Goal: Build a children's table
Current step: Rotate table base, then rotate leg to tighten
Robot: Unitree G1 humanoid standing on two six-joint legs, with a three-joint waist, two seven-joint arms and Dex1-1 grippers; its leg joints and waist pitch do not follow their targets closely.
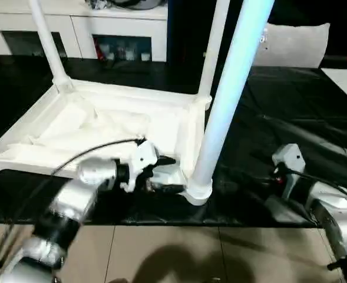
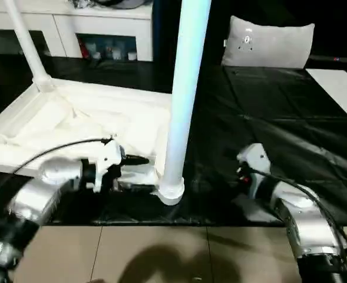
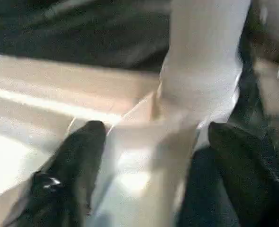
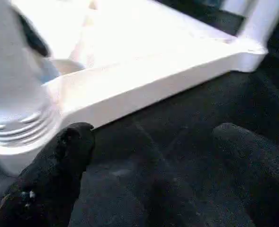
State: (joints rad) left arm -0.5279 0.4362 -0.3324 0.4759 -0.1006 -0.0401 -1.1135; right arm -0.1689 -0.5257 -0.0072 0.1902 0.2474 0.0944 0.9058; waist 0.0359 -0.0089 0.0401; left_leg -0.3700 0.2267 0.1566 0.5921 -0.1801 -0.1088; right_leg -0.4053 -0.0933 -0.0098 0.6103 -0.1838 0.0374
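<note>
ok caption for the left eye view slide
Left gripper at the near corner socket of the upturned children's table, beside a standing leg.

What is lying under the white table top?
A black sheet lies under the upside-down table top and spreads beyond it. Whatever is directly beneath the top is covered and cannot be seen.

A: Table top [image 1: 120, 127] and legs [image 1: 229, 94]?
B: White plastic, smooth, slightly glossy.
A: Work surface?
B: Black sheet [image 1: 291, 118], shiny and creased.
A: Arms?
B: Silver metal forearm [image 1: 67, 212]; matt black fingers [image 3: 77, 161].
</note>
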